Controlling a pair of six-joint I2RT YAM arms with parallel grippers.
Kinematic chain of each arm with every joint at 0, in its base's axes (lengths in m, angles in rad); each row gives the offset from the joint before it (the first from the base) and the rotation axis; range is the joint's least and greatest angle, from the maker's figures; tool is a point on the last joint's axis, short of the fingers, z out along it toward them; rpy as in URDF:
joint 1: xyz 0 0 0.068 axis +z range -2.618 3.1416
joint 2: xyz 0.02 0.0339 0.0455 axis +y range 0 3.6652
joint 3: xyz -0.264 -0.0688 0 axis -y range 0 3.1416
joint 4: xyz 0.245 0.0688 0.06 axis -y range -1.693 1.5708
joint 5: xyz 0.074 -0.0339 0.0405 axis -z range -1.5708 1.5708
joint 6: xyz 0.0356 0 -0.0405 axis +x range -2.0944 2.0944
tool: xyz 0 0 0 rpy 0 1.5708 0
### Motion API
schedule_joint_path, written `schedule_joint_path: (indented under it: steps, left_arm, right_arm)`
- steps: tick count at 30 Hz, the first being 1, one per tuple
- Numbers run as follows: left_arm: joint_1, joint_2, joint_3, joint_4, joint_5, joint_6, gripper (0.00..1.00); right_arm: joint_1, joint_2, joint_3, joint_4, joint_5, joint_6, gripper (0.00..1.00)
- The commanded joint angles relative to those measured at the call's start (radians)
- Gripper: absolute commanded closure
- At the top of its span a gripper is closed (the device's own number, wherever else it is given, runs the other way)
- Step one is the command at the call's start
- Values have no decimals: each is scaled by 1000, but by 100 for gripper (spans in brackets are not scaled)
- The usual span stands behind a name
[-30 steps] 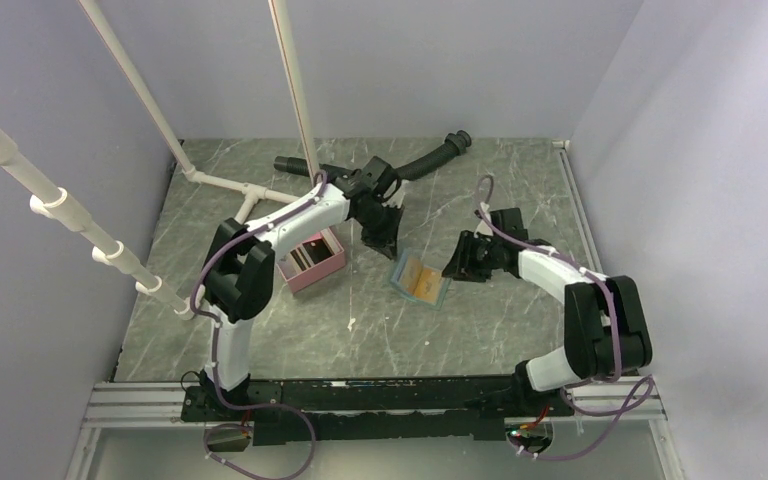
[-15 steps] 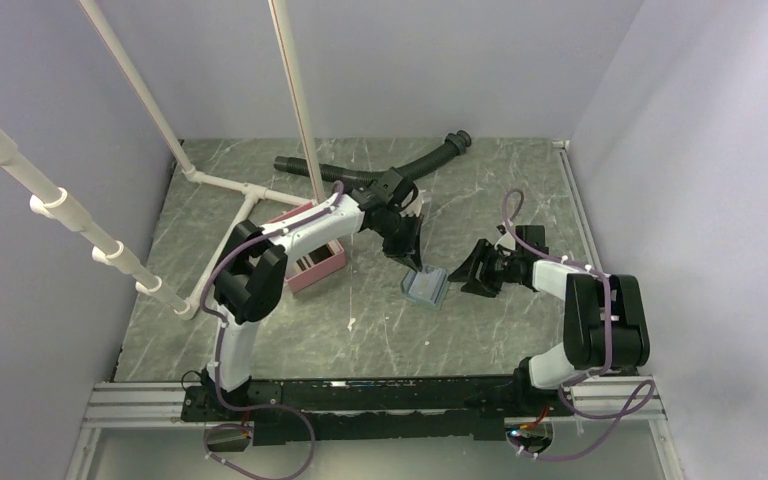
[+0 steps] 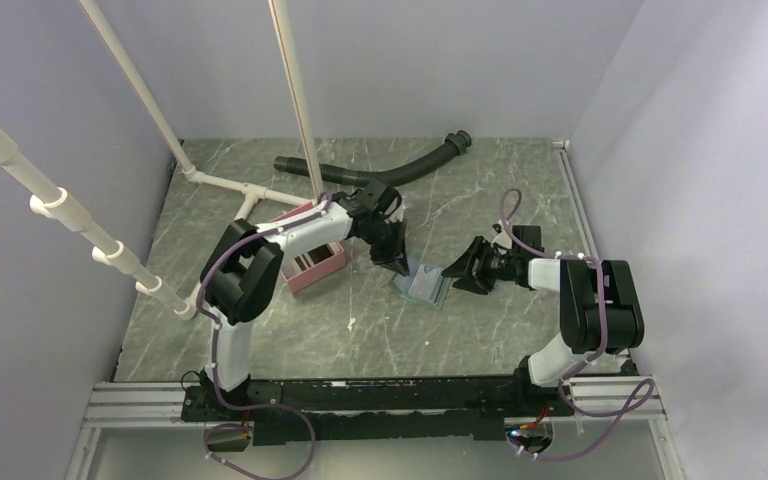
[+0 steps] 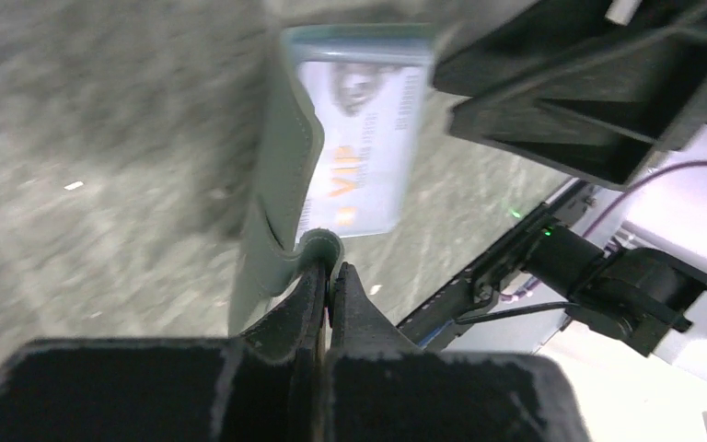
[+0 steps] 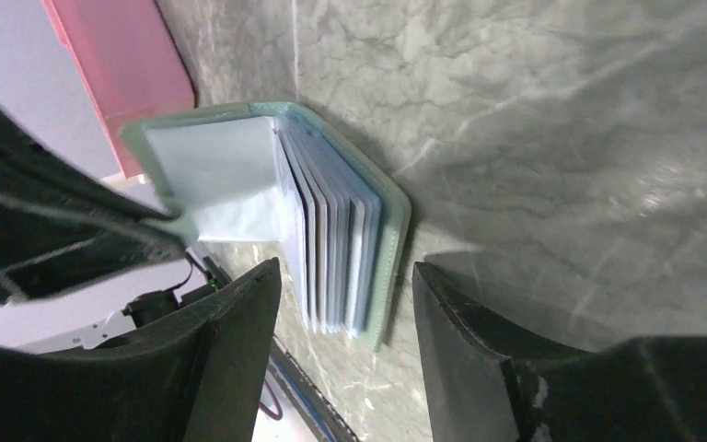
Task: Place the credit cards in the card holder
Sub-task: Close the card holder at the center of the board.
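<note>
The card holder, a pale blue-green booklet of clear sleeves, lies on the marble table between both arms. In the right wrist view the card holder stands part open, its sleeves fanned out. My left gripper is shut on the cover's small tab and holds the cover up. A credit card, pale with orange VIP lettering, sits in a sleeve. My right gripper is open, and its fingertips flank the holder's near edge without touching it.
A pink open-topped box stands just left of the holder, behind my left arm. A black hose lies across the back of the table. White pipes rise at the left. Walls close in the left, back and right.
My left gripper swung the holder's cover and pages over, hiding the orange card seen earlier. My right gripper opened wider, drew back to the right, then came in towards the holder again.
</note>
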Motion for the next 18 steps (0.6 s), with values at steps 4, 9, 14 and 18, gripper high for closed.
schedule_joint_path:
  steps: [4, 9, 14, 18]
  left_arm:
    - [63, -80, -150, 49, -44, -31, 100]
    - [62, -75, -211, 109, -33, -56, 100]
    - [62, -83, -252, 179, -5, -80, 100]
    - [65, -117, -252, 143, -43, -70, 100]
  right_arm:
    - [87, 71, -2, 162, -21, 88, 42]
    - [135, -23, -19, 247, -77, 191, 43]
    - [228, -104, 58, 151, -24, 179, 43]
    - [308, -33, 99, 208, -12, 226, 43]
